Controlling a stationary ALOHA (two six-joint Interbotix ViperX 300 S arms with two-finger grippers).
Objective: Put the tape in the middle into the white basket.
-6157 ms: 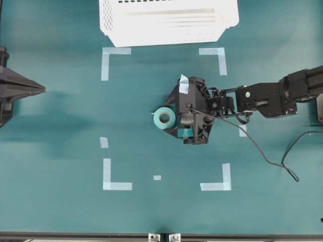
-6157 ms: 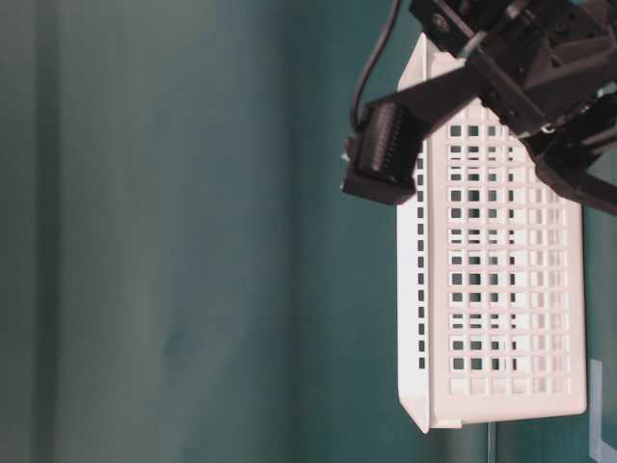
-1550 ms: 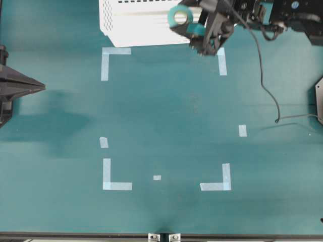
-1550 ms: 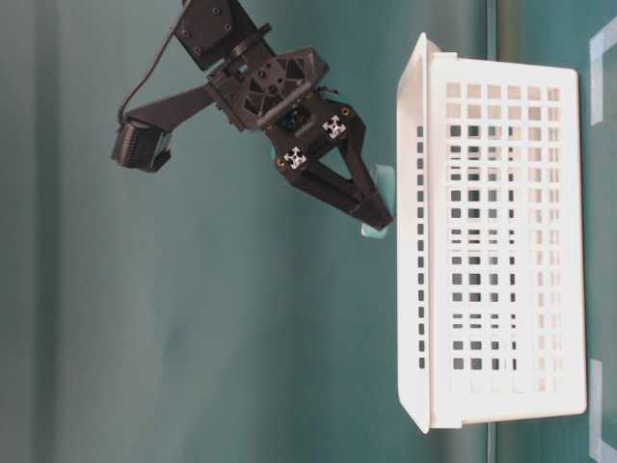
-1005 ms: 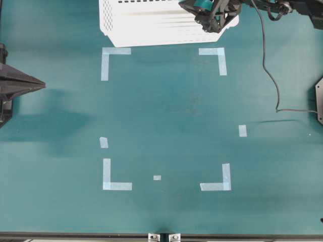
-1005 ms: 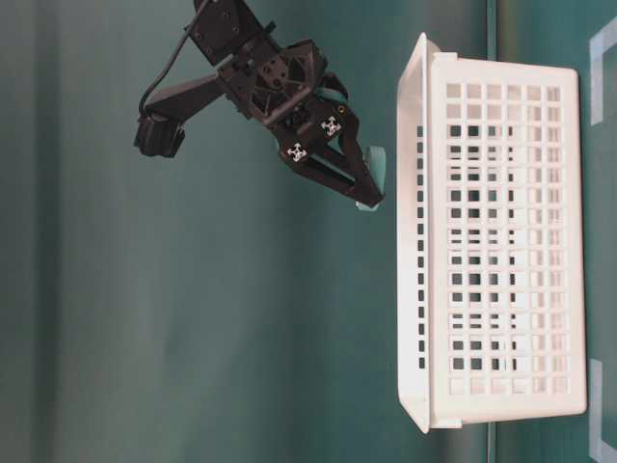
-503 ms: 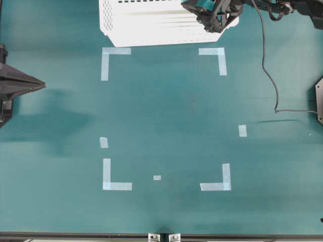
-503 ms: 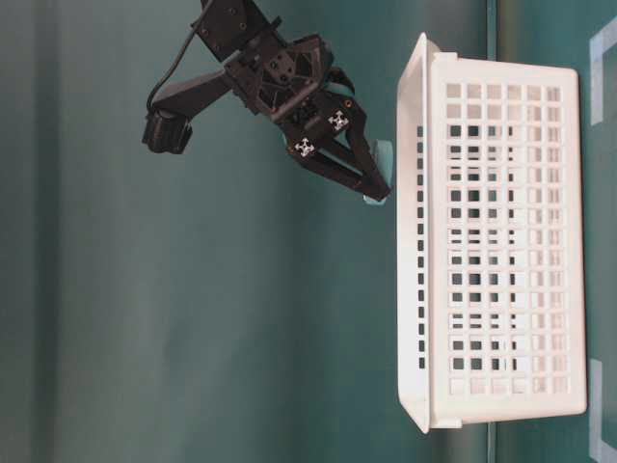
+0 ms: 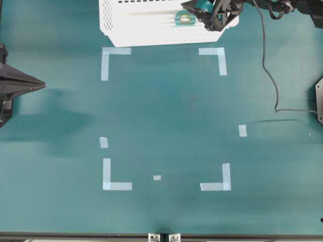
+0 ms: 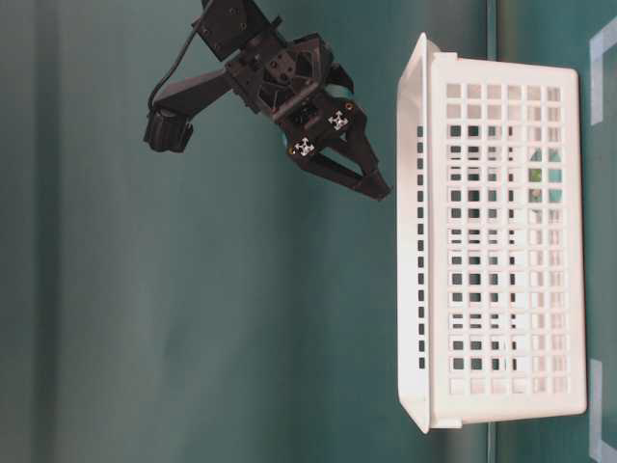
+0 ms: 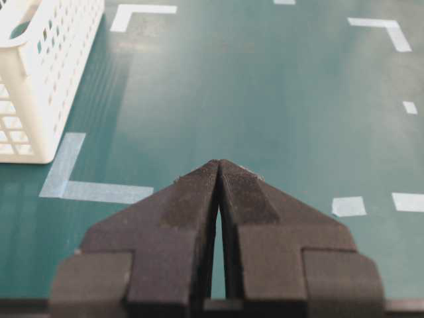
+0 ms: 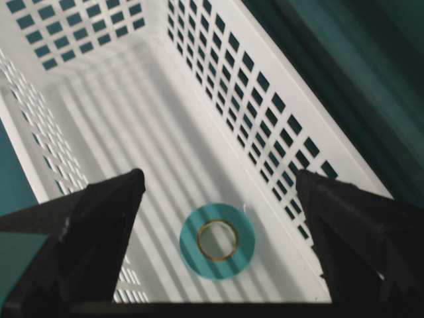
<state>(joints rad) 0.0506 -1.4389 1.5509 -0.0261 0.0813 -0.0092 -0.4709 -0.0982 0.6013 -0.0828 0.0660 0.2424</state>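
My right pincer (image 12: 218, 199) hangs spread and empty above the basket (image 12: 278, 126), and the tape (image 12: 217, 240) lies flat on the basket floor at the lower middle of the right wrist view, so I judge the job done; my left pincer (image 11: 219, 173) sits pressed together over bare table. The tape looks light, stiff and not fragile, best pinched across its ring wall from rim to core if it ever needs lifting. The right wrist view shows the whole ring, the overhead view also the teal ring with its core beside my fingers, and the table-level view just a tint behind the slots.
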